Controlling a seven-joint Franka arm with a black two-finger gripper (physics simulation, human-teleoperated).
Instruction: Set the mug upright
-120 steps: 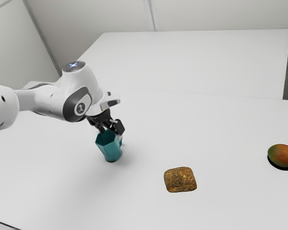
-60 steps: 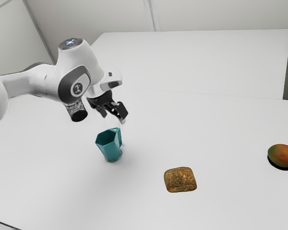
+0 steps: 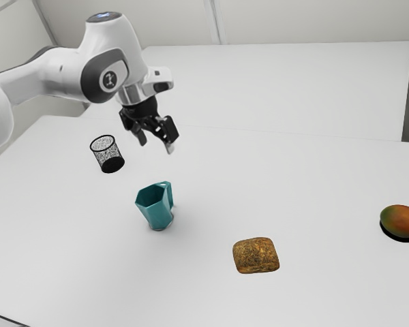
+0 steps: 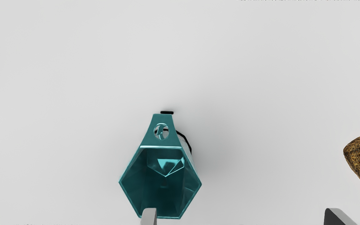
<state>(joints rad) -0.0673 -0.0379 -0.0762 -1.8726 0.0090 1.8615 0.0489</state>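
Have the gripper (image 3: 156, 145) spread wide, above and apart from the upright mug (image 3: 158, 213). See the brown lump (image 3: 256, 256) below it, off to one side

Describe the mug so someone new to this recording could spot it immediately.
On the white table, in the exterior view's left half, look below the gripper. The mug stands there, mouth up, between the black mesh cup and the brown speckled lump. Unlike those neighbours, it is teal, six-sided and has a handle.
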